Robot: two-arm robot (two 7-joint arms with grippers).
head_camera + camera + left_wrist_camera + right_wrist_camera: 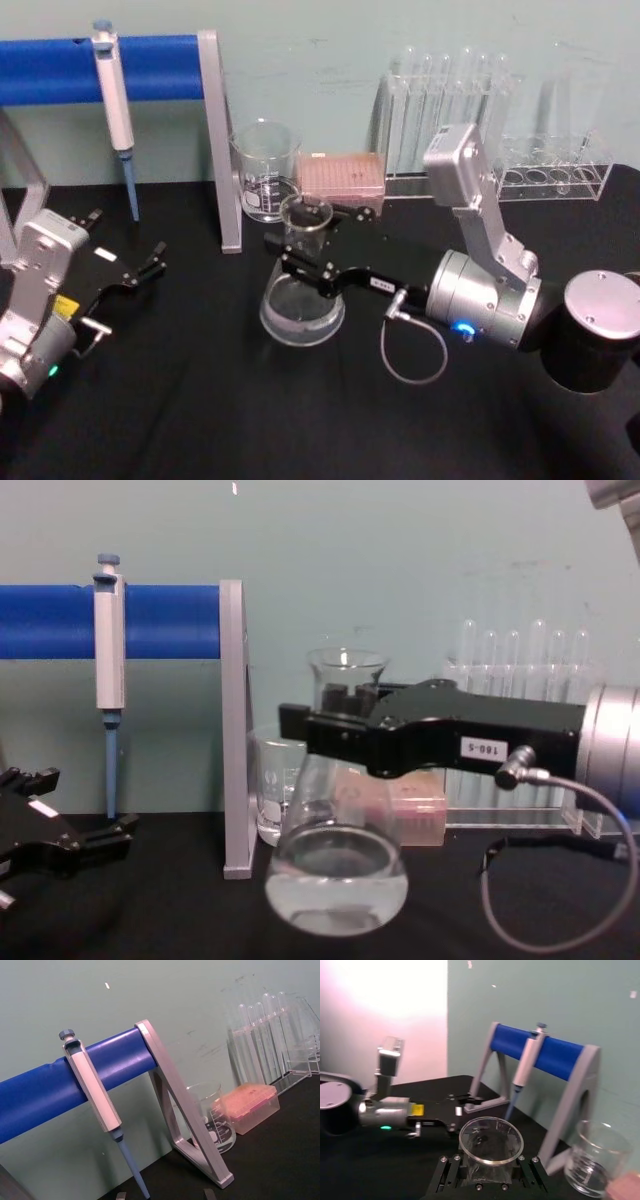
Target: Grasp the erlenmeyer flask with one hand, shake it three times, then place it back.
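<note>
**Shaking the flask: small swings, firm hold on the neck**

The black table (200,420) is lying under everything. The blue-barred pipette stand (100,68) is rising beyond the working gripper and to its left, near enough that a wide swing that way would be risking a knock.

The right gripper (303,248) is reaching in from the right. Its two fingers are drawn in to the width of the glass neck and are clamping the erlenmeyer flask (335,880) just under the flared rim. The left gripper (140,270) is resting well off to the working gripper's left, fingers apart and holding nothing.

The flask is hanging below the right gripper's fingers, its wide base seeming to tip toward the robot. What looks like a little clear liquid is sitting in the base. I cannot tell for sure whether the base is clear of the table.

By my reading, the shaking is the step in hand. Doing it well is calling for:
- short, even wrist swings
- the mouth staying upward
- the squeeze on the smooth neck not slackening
- enough height that the base is not scraping the table

The beaker (265,175) is standing just behind the fingers, and the pink tip box (342,178) is sitting behind them to the right. Motion along the open near side is therefore looking safer.
</note>
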